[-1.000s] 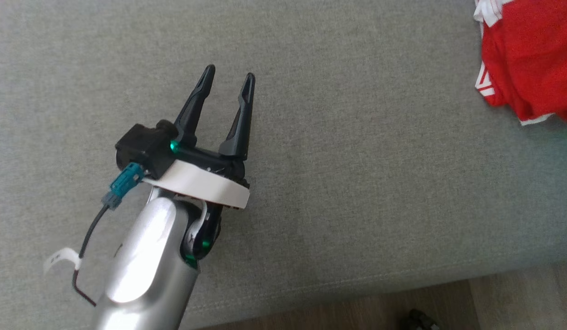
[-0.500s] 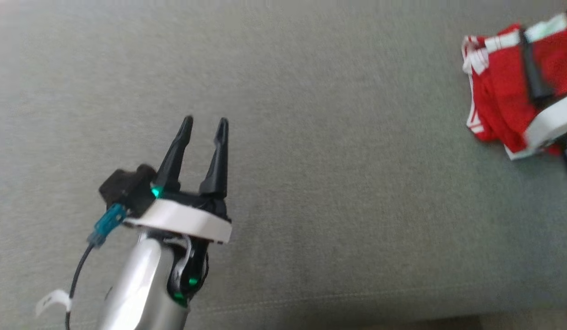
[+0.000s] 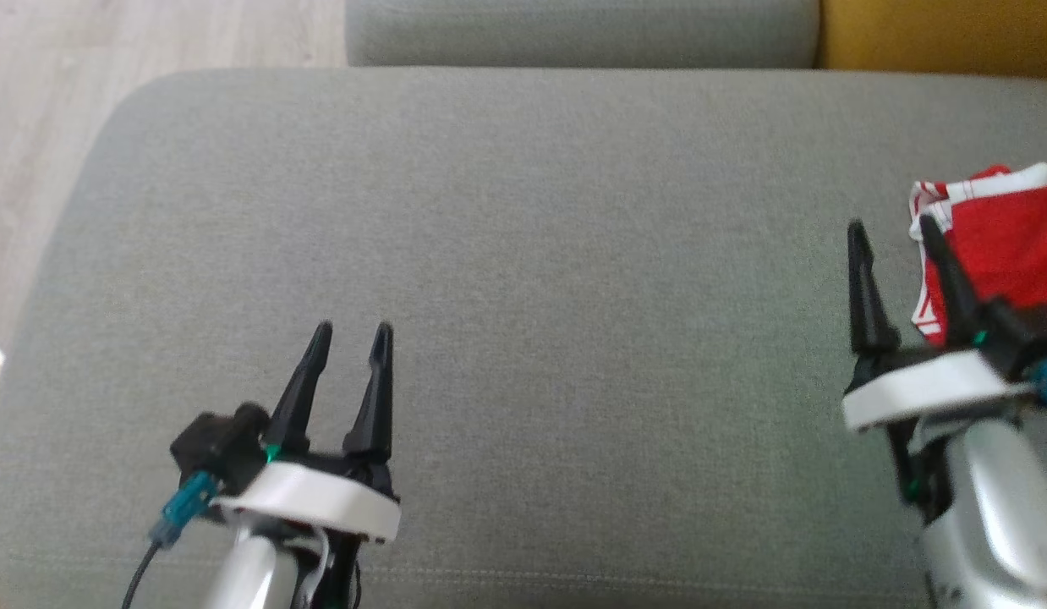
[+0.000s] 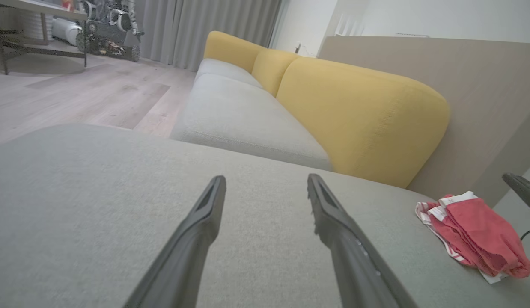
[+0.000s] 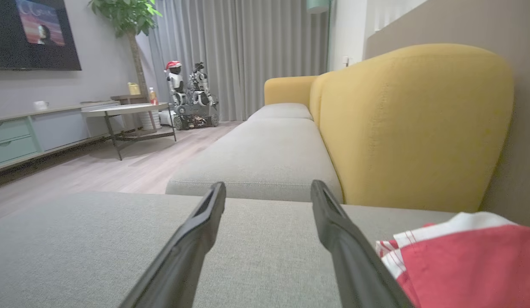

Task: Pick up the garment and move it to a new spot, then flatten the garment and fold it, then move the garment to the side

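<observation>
Closest to me in the head view, the left gripper (image 3: pixel 353 328) sits low at the lower left. Its two dark fingers are spread apart with nothing between them, pointing up over bare grey fabric. At the lower right, the right gripper (image 3: pixel 890 224) also has its fingers spread and empty.

Both hang over the wide grey seat cushion (image 3: pixel 523 211). The front seam runs along the bottom of my picture.

The garment (image 3: pixel 1005 245) lies on this cushion at its right side, well apart from the left gripper. It is red with white trim and thin stripes, gathered into a low rumpled stack and cut off by the frame edge. The right gripper's outer finger stands in front of the garment's near left edge. In the right wrist view the cloth lies just beside that finger, though I cannot tell whether they touch.

Beyond the cushion, a second grey seat (image 3: pixel 574 34) continues the sofa, with a yellow backrest (image 4: pixel 363 115) behind it. Pale wood floor (image 3: pixel 33 127) runs to the left. Farthest off, the right wrist view shows a low table (image 5: pixel 123 109), grey curtains (image 5: pixel 239 55), a potted tree (image 5: pixel 128 17) and a dark wall screen (image 5: pixel 34 34).
</observation>
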Controlling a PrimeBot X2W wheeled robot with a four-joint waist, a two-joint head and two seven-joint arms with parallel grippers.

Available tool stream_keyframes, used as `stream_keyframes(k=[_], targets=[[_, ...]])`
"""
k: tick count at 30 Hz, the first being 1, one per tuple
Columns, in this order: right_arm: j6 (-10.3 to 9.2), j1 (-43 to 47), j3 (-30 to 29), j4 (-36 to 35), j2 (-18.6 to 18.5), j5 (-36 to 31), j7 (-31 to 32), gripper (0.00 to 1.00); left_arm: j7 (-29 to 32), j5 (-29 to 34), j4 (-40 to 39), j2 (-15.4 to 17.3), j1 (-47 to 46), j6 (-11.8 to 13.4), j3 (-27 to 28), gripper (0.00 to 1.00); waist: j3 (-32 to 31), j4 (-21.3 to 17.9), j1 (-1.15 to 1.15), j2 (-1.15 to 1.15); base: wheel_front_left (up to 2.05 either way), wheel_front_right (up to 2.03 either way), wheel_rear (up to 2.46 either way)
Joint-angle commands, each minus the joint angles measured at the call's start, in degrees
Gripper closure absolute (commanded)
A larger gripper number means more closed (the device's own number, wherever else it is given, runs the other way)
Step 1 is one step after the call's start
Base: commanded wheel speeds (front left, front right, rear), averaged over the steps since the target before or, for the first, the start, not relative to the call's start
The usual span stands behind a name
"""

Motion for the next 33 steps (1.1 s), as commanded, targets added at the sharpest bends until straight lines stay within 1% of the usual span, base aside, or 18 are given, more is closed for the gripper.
stream_keyframes(k=[1,5,11,16,19,33], targets=[[-0.05,0.37,0.37,-1.97,1.21,-0.55,-0.90,0.00,-0.29,0.29,-1.43,0.38,-0.92,-0.34,2.40,0.00,-1.26,0.88,0.01,0.00,0.00,0.00,0.00],[-0.05,4.06,-0.58,-2.39,3.71,-3.30,-1.73,0.00,-0.29,0.89,-2.07,0.38,0.40,-0.60,3.86,0.00,-2.06,0.97,0.01,0.00,0.00,0.00,0.00],[-0.05,6.68,-1.50,-2.85,5.70,-6.20,-2.17,0.00,-0.29,2.49,-3.70,0.38,1.83,-0.32,4.73,0.00,-2.52,0.49,0.01,0.00,0.00,0.00,0.00],[-0.05,6.86,-1.54,-3.25,6.24,-7.18,-2.25,0.00,-0.29,1.44,-3.21,0.38,2.12,0.51,5.53,0.00,-2.63,0.09,0.01,0.00,0.00,0.00,0.00],[-0.05,6.81,-1.92,-4.06,6.50,-7.35,-2.27,0.00,-0.29,0.95,-3.00,0.38,1.87,1.59,6.44,0.00,-2.69,-0.08,0.01,0.00,0.00,0.00,0.00],[-0.05,7.24,-2.05,-5.19,6.92,-7.47,-2.29,0.00,-0.29,0.30,-3.07,0.38,2.50,1.75,7.30,0.00,-2.98,-0.09,0.01,0.00,0.00,0.00,0.00]])
